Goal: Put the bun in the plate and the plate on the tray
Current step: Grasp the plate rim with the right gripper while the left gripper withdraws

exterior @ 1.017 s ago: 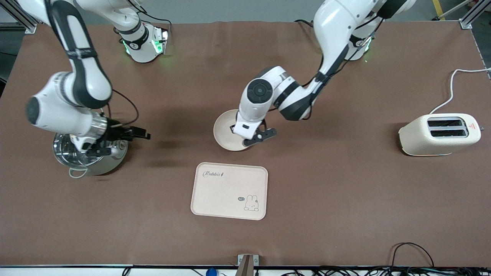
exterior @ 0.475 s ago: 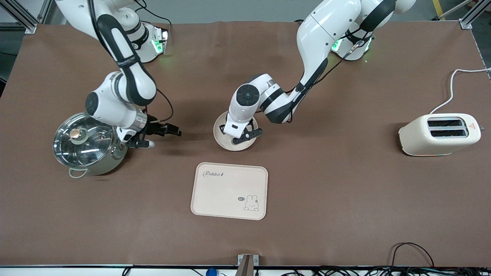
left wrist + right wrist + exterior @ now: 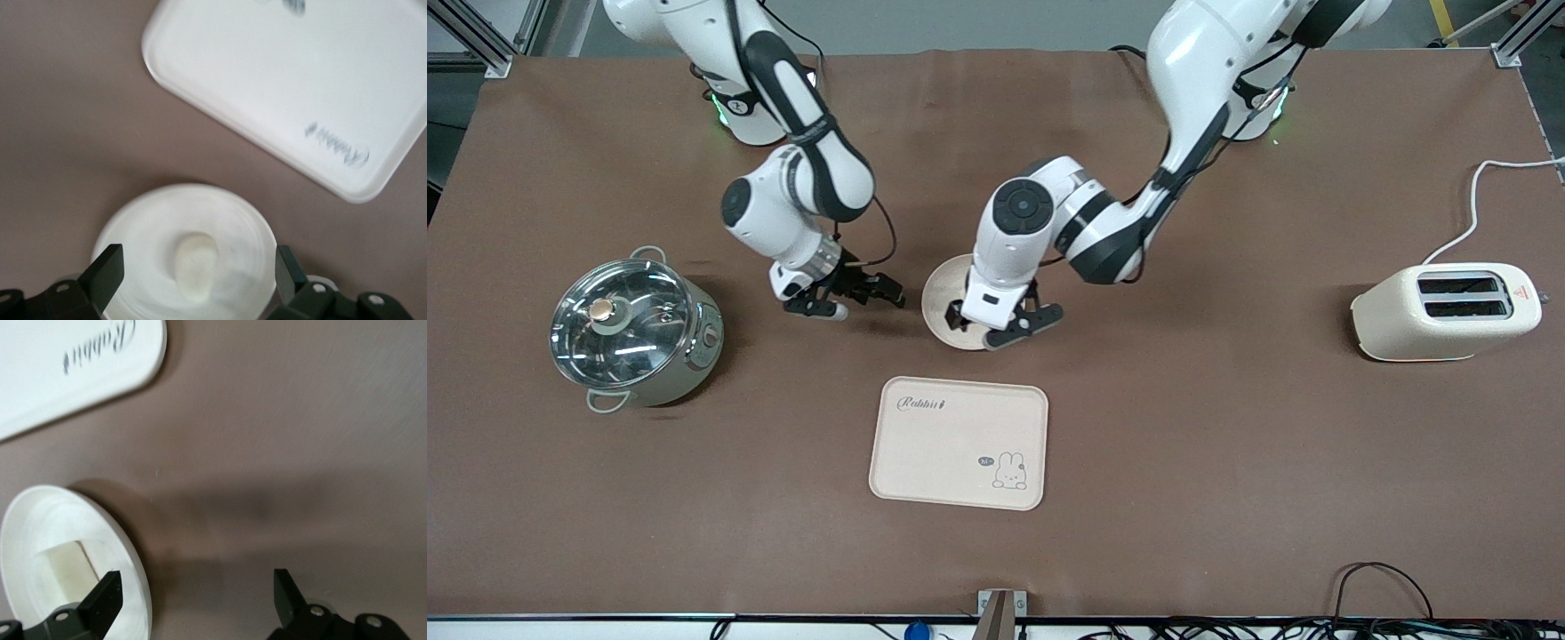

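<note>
The round cream plate (image 3: 938,298) stands on the table, farther from the front camera than the tray (image 3: 959,443). In the left wrist view the pale bun (image 3: 195,263) lies in the middle of the plate (image 3: 133,227), free of any grip. My left gripper (image 3: 996,324) hangs open well above the plate, one finger on each side of the bun (image 3: 198,273). My right gripper (image 3: 852,300) is open and empty, low over the table beside the plate, toward the right arm's end. In the right wrist view the bun (image 3: 63,570) and plate (image 3: 40,513) show beside one finger.
A steel pot with a glass lid (image 3: 633,327) stands at the right arm's end of the table. A cream toaster (image 3: 1445,311) with its white cord stands at the left arm's end. Brown cloth covers the table around the tray (image 3: 293,87).
My left gripper has opened over the plate, and the bun now lies there ungripped. The right arm has swung from above the pot across to just beside the plate.
</note>
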Tool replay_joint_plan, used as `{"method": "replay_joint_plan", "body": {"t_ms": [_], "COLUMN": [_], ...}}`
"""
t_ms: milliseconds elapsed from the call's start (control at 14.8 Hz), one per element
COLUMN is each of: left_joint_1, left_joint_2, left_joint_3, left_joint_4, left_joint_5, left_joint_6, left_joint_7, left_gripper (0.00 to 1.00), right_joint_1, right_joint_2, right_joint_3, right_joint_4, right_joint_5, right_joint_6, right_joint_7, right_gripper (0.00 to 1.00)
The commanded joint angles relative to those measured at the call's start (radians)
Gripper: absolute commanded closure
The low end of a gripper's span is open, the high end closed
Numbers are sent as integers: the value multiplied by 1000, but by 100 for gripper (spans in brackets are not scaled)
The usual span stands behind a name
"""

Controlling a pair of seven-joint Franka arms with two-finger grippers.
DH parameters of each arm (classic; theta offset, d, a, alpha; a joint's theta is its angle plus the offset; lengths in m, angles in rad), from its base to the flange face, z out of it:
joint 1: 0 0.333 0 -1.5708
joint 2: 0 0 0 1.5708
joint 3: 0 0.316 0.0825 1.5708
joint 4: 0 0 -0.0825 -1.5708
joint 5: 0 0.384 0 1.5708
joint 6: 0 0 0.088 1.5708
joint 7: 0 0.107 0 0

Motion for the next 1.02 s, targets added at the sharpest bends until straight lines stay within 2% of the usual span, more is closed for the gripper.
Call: {"method": "replay_joint_plan", "body": {"t_ms": [0, 271, 407, 678, 746, 949], "left_joint_1": [77, 231, 312, 444, 473, 527], "left_joint_2": [-118, -230, -290, -397, -420, -489], "left_joint_3": [21, 19, 19, 16, 15, 15], "left_joint_4": [-24, -14, -7, 19, 28, 31], "left_joint_5": [94, 123, 123, 108, 99, 56], "left_joint_6": [-117, -269, -344, -467, -490, -550], "left_joint_7": [15, 254, 390, 683, 741, 851], "left_gripper": [0, 0, 0, 0, 0, 0], "right_joint_1": [67, 103, 127, 129, 131, 135], "right_joint_2": [4, 24, 31, 54, 57, 80], "right_joint_3": [-10, -10, -12, -12, -12, -12], "right_joint_4": [-12, -1, 8, 45, 52, 68], "right_joint_5": [67, 102, 105, 105, 105, 105], "right_joint_6": [33, 39, 42, 42, 42, 42], "right_joint_7": [-2, -4, -20, -21, -24, -24], "right_gripper": [0, 13, 26, 28, 32, 55]}}
